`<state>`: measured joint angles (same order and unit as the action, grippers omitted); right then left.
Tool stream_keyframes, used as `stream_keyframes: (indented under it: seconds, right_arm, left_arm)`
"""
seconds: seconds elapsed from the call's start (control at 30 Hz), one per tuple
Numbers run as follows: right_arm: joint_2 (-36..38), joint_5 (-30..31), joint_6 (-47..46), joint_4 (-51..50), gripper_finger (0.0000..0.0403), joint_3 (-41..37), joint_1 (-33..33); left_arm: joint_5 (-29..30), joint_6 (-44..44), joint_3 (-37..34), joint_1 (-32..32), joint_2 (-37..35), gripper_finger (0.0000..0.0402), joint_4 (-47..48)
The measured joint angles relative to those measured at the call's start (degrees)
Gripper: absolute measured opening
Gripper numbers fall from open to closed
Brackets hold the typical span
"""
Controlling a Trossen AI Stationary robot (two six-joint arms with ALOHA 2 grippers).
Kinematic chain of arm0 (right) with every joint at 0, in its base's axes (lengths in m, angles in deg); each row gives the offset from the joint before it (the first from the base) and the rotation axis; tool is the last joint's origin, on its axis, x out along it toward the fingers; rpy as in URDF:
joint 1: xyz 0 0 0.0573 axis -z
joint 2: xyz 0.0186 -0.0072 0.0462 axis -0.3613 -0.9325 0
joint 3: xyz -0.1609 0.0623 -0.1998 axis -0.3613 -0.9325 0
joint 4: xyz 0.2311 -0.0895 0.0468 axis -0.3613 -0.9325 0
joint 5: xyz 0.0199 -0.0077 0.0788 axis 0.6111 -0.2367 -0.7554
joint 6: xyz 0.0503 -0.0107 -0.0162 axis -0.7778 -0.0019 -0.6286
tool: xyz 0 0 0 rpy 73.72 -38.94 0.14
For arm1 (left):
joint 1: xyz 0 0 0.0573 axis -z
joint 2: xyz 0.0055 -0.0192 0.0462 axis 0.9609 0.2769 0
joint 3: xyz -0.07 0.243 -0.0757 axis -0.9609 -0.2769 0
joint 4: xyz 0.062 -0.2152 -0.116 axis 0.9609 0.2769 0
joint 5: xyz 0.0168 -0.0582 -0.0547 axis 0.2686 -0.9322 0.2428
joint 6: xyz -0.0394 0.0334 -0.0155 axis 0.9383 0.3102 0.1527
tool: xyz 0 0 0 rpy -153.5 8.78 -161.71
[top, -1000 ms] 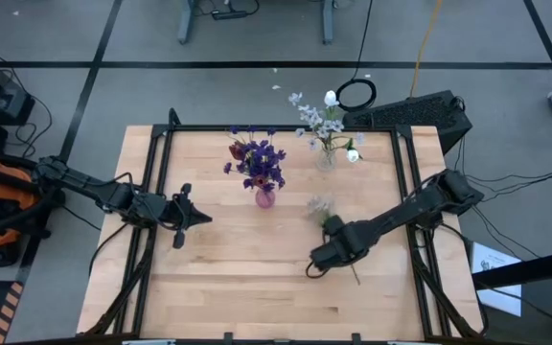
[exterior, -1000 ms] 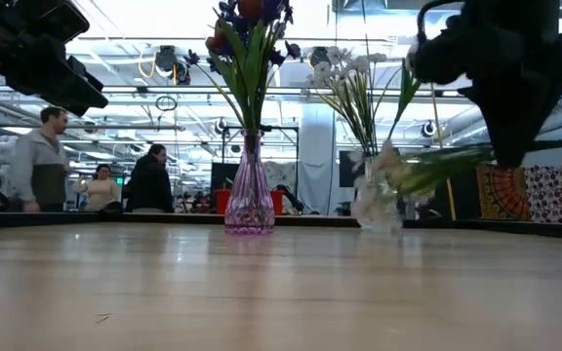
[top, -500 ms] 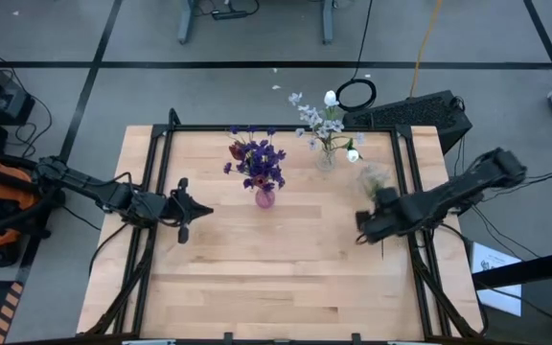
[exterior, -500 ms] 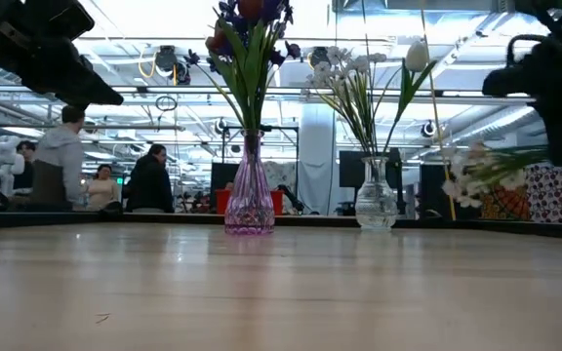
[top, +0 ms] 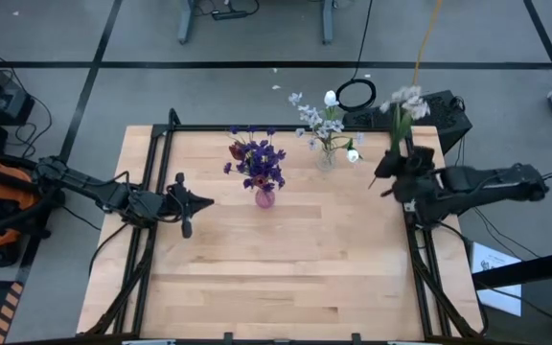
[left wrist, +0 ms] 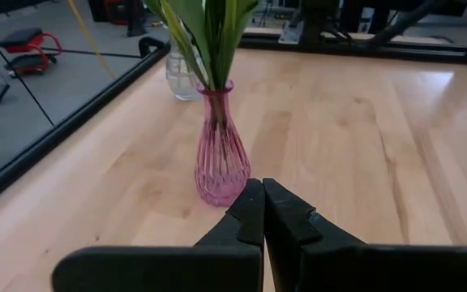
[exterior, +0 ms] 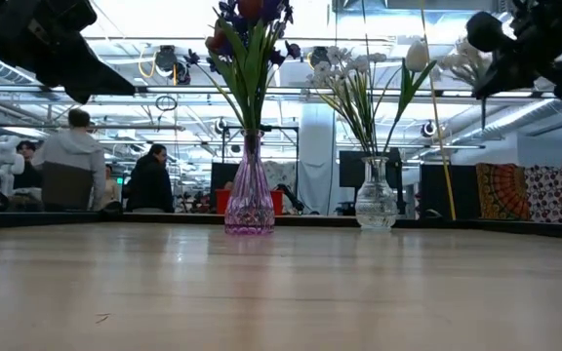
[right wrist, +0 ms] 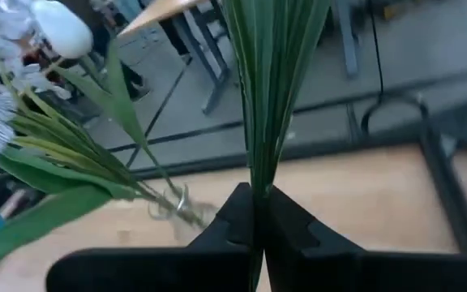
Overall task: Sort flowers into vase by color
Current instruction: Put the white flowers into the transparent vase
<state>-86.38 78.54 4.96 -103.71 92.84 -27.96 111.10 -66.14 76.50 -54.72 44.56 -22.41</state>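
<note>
The right gripper (top: pixel 395 165), raised at the table's (top: pixel 286 259) far right edge, is clamped on a white spray's (top: pixel 405 102) green stem — blossoms up, just right of the clear vase (top: pixel 325 156) of white flowers (top: pixel 326 121). The left gripper (top: pixel 197 201) hangs at mid-left, jaws pressed together on nothing, facing the pink vase (top: pixel 264 197) holding purple blooms (top: pixel 257 160) and 2 red tulips (top: pixel 236 150).

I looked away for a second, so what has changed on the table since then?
The right pincer, shut on a white flower spray, carried it from the table's middle out to the right edge and up, so the stem now stands upright beside the clear vase. The left pincer stayed shut and empty near the pink vase. Both vases and their flowers are unmoved.
</note>
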Motion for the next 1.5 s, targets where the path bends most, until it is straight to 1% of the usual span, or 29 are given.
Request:
stream_keyframes:
  seconds: [0.13, 0.2, 0.27, 0.37, 0.53, 0.67, 0.77, 0.87, 0.93, 1.03, 1.13, 1.3, 1.5]
  right_arm:
    - [2.7, -0.5, 23.0, 13.2, 0.0000, 0.0, 5.4]
    - [2.9, -2.0, 34.8, 20.8, 0.0000, 0.0, 8.4]
    - [2.8, -5.0, 44.2, 27.2, 0.0000, 0.0, 12.2]
    - [2.0, -13.4, 53.9, 33.7, 0.0000, 0.0, 19.6]
    - [-1.1, -29.0, 63.3, 43.3, 0.0000, 0.0, 33.4]
    - [-6.9, -44.4, 68.3, 53.1, 0.0000, 0.0, 44.1]
    - [-12.8, -52.0, 70.0, 56.8, 0.0000, 0.0, 50.6]
    - [-19.0, -59.8, 71.3, 63.3, 0.0000, 0.0, 54.9]
    - [-22.9, -64.3, 71.4, 69.5, 0.0000, 0.0, 56.4]
    - [-27.7, -68.2, 71.3, 78.9, 0.0000, 0.0, 57.6]
    - [-30.6, -73.5, 70.1, 84.4, 0.0000, 0.0, 58.3]
    - [-31.1, -83.7, 70.0, 87.2, 0.0000, 0.0, 58.6]
    - [-28.8, -90.8, 70.1, 96.0, 0.0000, 0.0, 58.6]
  left_arm:
    - [1.6, -0.4, 0.0, -0.1, 0.0, 0.0003, 0.0]
    - [1.8, -0.4, 0.0, -0.1, 0.0, 0.0003, 0.0]
    - [1.9, -0.4, 0.0, -0.1, 0.0, 0.0003, 0.0]
    - [1.9, -0.4, 0.0, -0.1, 0.0, 0.0003, 0.0]
    - [1.9, -0.3, 0.0, -0.1, 0.1, 0.0003, 0.1]
    - [2.0, -0.3, 0.0, -0.1, 0.1, 0.0003, 0.1]
    - [2.2, -0.3, 0.0, -0.1, 0.1, 0.0003, 0.1]
    - [2.3, 0.1, 0.0, -0.1, 0.1, 0.0003, 0.1]
    - [2.3, 0.1, 0.0, -0.1, 0.1, 0.0003, 0.1]
    - [2.3, 0.1, 0.0, -0.1, 0.1, 0.0003, 0.1]
    - [2.3, 0.1, 0.0, -0.1, 0.1, 0.0003, 0.3]
    - [2.3, 0.1, 0.0, -0.1, 0.1, 0.0003, 0.6]
    - [2.5, 0.1, 0.0, -0.1, 0.1, 0.0003, 0.6]
